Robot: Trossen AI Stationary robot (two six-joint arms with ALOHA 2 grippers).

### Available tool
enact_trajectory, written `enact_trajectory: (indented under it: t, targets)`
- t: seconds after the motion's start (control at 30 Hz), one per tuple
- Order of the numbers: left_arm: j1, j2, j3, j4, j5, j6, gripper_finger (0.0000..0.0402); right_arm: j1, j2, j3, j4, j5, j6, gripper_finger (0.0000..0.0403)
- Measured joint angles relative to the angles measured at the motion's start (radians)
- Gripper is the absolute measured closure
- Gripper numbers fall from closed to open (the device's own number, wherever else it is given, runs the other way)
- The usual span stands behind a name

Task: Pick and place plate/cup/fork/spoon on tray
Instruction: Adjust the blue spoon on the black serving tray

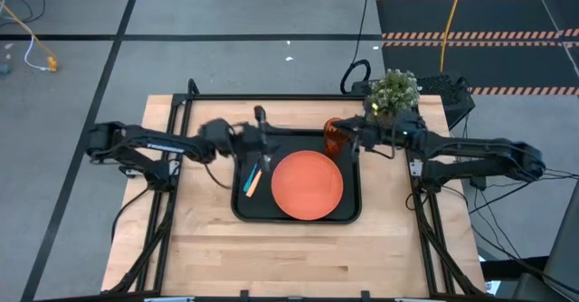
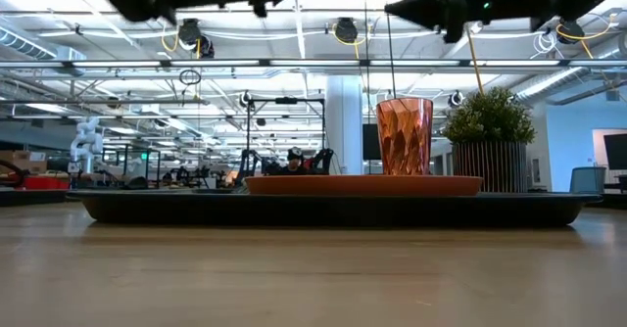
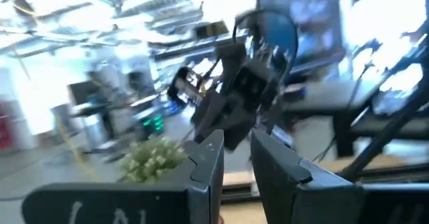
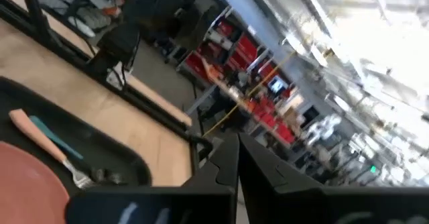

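Plate (image 1: 308, 185), cup (image 1: 336, 136), fork (image 1: 254, 181), spoon (image 1: 256, 174) lie on tray (image 1: 353, 213); left gripper (image 1: 261, 132) jaws slightly parted, right gripper (image 1: 355, 140) jaws shut, both empty, apparently clearing.

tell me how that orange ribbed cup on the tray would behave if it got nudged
The cup stands upright and is taller than wide, so a high push would probably tip it. Its translucent ribbed wall suggests light plastic, so it likely slides easily on the tray. On its side it would probably roll.
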Motion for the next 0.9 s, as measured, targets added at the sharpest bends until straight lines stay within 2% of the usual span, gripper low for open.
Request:
enact_trajectory:
  t: [0.1,0.2,0.37,0.43,0.5,0.63,0.77,0.9]
  targets:
    - [0.1,-0.046,-0.108,0.097,0.166,-0.139,0.0321,-0.014,0.088,0.005,0.078,0.006,0.033,0.0403]
    - [0.174,-0.051,-0.168,0.177,0.335,-0.243,0.0321,-0.018,0.174,0.069,0.027,0.012,0.086,0.0403]
    - [0.274,-0.056,-0.176,0.288,0.594,-0.348,0.0321,0.002,0.316,0.272,-0.328,0.031,0.152,0.0403]
    - [0.315,-0.078,-0.178,0.265,0.654,-0.387,0.0321,0.013,0.373,0.36,-0.472,0.03,0.17,0.0403]
    - [0.352,-0.102,-0.178,0.278,0.669,-0.418,0.0321,0.03,0.419,0.45,-0.594,0.031,0.187,0.0403]
    - [0.449,-0.181,-0.181,0.26,0.76,-0.492,0.0321,0.081,0.503,0.613,-0.779,0.044,0.215,0.0403]
    - [0.542,-0.279,-0.18,0.095,0.882,-0.556,0.0321,0.144,0.572,0.763,-0.912,0.144,0.216,0.0403]
    - [0.594,-0.358,-0.181,-0.213,0.891,-0.436,0.0321,0.186,0.642,0.876,-1.002,0.189,0.235,0.04]
